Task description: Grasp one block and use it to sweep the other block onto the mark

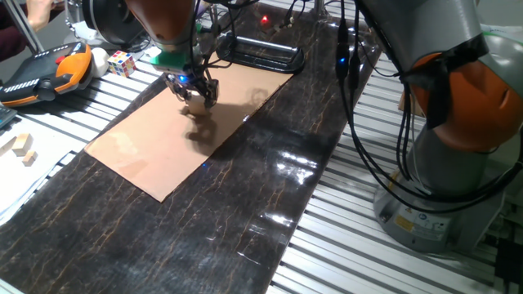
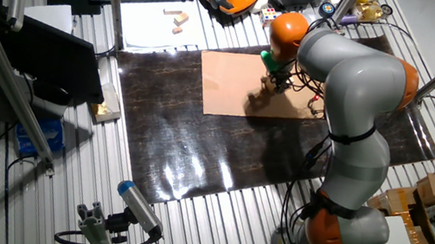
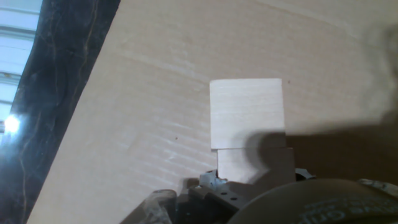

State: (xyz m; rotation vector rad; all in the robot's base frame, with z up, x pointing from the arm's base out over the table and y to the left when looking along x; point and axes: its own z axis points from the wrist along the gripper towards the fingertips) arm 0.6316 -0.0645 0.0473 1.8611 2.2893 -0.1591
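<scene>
My gripper [image 1: 197, 95] is low over the far part of the brown cardboard sheet [image 1: 163, 155]; it also shows in the other fixed view [image 2: 273, 85]. In the hand view it is shut on a pale wooden block [image 3: 238, 165]. A second, larger-looking pale wooden block [image 3: 247, 112] lies flat on the cardboard, right in front of the held block and touching it. A tiny dark dot [image 3: 176, 138], the mark, sits on the cardboard to the left of the blocks. One fixed view shows a pale block under the hand.
The cardboard lies on a dark marbled mat [image 1: 245, 212]. A black tray [image 1: 260, 54] stands just behind it. A multicoloured puzzle cube [image 1: 121, 63] and an orange teach pendant [image 1: 49, 73] are at the far left. Spare wooden pieces [image 1: 20, 148] lie at the left edge. Cables [image 1: 359, 122] hang at the right.
</scene>
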